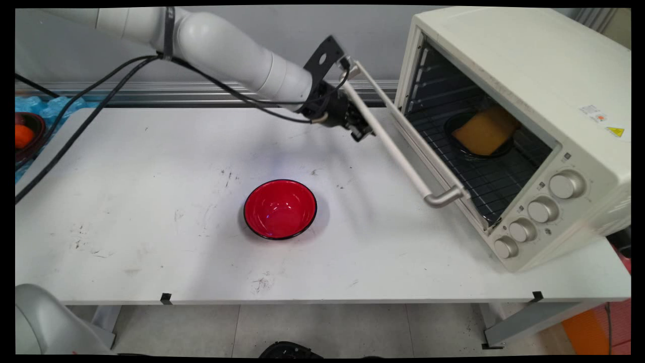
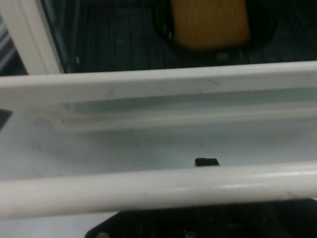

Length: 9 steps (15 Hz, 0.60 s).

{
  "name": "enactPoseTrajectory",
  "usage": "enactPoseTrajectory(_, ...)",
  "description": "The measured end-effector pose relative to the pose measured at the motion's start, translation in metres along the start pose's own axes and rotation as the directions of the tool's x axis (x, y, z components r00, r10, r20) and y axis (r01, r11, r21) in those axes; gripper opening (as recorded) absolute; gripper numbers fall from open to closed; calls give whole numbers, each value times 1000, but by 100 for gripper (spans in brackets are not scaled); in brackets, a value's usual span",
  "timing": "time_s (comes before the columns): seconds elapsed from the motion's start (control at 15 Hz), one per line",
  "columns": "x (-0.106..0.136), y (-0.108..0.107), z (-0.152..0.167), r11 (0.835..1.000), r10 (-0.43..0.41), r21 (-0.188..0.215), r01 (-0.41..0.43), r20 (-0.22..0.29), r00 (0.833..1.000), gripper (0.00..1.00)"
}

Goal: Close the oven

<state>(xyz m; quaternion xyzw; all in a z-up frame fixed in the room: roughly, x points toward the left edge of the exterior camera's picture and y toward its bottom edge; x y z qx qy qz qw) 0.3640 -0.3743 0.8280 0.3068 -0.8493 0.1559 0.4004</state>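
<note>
My gripper (image 1: 363, 130) is at the white bar handle (image 1: 398, 146) of the toaster oven's (image 1: 524, 96) open door, touching the bar near its far end. In the hand view the handle (image 2: 158, 191) runs across the picture just above the gripper's black linkage (image 2: 198, 223), with the door's edge (image 2: 158, 82) beyond it. Inside the oven, on the wire rack, a black dish (image 1: 481, 151) holds a yellow-orange block (image 1: 486, 131), which appears again in the hand view as the yellow block (image 2: 210, 22). A red bowl (image 1: 280, 208) with a black rim sits apart on the table (image 1: 126, 201).
The oven stands at the table's right end with several knobs (image 1: 541, 209) along its front. A dark bowl with something orange (image 1: 22, 136) sits off the table's far left edge. Black cables (image 1: 80, 121) hang from the arm over the table's left side.
</note>
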Motion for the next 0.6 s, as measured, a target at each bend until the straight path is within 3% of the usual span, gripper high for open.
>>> enactPoseTrajectory(0.6, 50, -5, -4, 1000, 19, 10, -18, -82, 996, 0)
